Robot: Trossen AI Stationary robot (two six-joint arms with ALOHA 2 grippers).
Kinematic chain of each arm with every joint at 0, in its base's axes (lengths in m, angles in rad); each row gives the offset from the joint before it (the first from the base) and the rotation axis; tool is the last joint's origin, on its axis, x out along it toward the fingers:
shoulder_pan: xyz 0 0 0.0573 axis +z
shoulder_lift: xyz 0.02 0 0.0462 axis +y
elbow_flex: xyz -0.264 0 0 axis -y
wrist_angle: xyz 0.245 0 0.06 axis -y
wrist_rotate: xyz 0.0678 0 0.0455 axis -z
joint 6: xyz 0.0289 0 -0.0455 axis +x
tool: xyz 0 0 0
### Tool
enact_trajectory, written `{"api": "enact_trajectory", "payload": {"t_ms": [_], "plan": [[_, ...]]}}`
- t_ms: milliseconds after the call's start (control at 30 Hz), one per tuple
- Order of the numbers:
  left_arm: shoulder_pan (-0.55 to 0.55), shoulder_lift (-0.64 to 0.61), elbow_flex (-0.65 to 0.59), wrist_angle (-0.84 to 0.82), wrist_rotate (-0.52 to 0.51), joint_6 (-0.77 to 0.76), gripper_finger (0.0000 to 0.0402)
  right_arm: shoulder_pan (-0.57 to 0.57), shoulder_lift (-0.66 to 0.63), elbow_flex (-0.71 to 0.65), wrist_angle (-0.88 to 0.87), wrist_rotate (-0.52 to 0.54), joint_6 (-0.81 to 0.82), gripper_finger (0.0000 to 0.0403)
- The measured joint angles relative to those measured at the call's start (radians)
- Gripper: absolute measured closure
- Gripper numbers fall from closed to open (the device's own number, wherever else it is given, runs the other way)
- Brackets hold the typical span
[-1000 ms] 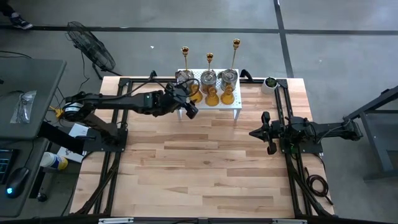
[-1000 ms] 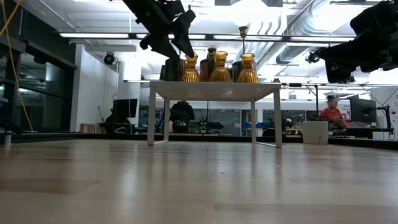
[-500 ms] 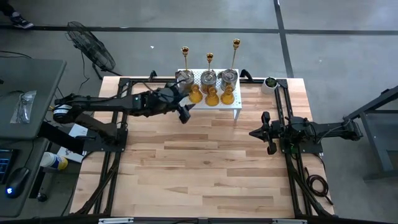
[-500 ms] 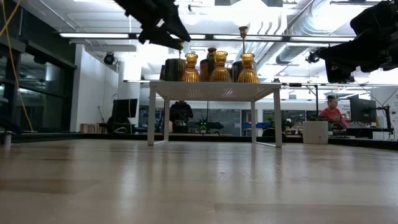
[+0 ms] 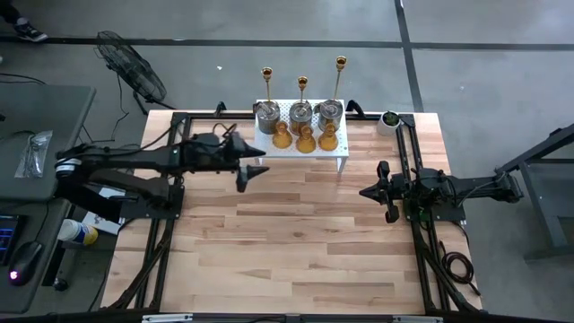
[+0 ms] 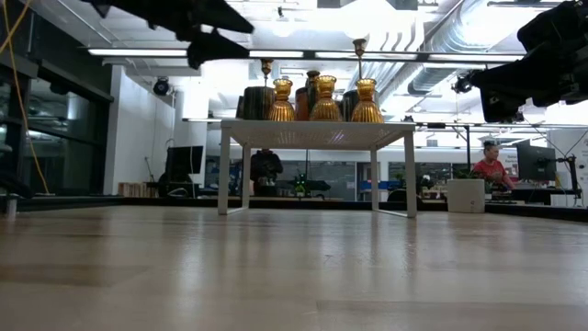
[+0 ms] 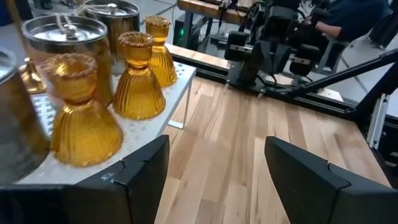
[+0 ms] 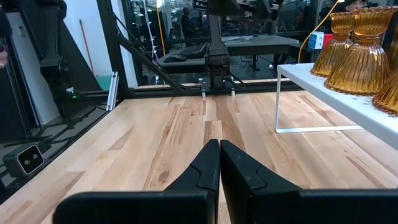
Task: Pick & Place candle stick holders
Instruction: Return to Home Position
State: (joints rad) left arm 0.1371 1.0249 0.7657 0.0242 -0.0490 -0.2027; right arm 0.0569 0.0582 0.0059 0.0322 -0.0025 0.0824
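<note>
Found all nine candle stick holders [image 6: 324, 99] standing on the white shelf [image 5: 341, 151] at the far edge of the bench [image 5: 296, 242]: counted three gold sticks [image 5: 302, 85] at the back, three silver jars [image 5: 300, 111] in the middle and three amber glass ones [image 5: 305, 137] in front, all upright. Saw none left on the bench boards. Noted the left gripper [image 5: 250, 173] now drawn back to the front corner of the shelf's left end, where a second ago it hung over that end and half a second ago just beside it. Recorded its fingers [image 7: 142, 177] spread wide with nothing between them. Located the right gripper [image 5: 366, 191] parked near the right edge of the bench, apart from the shelf and unmoved over the interval, with its fingers [image 8: 208, 168] pressed together and empty. Judged the placing finished and the withdrawal to be the left arm's return to rest, only part done. Detected no disturbance to the shelf's contents from the retreat. Advised a continued clear path back along the bench's left side, away from the shelf leg.
</note>
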Motion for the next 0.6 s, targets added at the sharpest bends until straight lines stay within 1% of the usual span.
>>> {"api": "enact_trajectory", "payload": {"t_ms": [167, 267, 367, 600], "plan": [[0.0, -0.125, -0.089, -0.002, -0.001, 0.012, 0.0146, 0.0, 0.0, 0.0, 0.0, 0.0, 0.0, 0.0398], [0.0, -0.206, -0.155, -0.004, -0.001, 0.012, 0.0163, 0.0, 0.0, 0.0, 0.0, 0.0, 0.0, 0.0398], [0.0, -0.287, -0.223, -0.004, -0.001, -0.013, 0.0197, 0.0, 0.0, 0.0, 0.0, 0.0, 0.0, 0.0398], [0.0, -0.476, -0.378, 0.013, 0.01, -0.074, 0.0297, 0.0, 0.0, 0.0, 0.0, 0.0, 0.0, 0.0398]]}}
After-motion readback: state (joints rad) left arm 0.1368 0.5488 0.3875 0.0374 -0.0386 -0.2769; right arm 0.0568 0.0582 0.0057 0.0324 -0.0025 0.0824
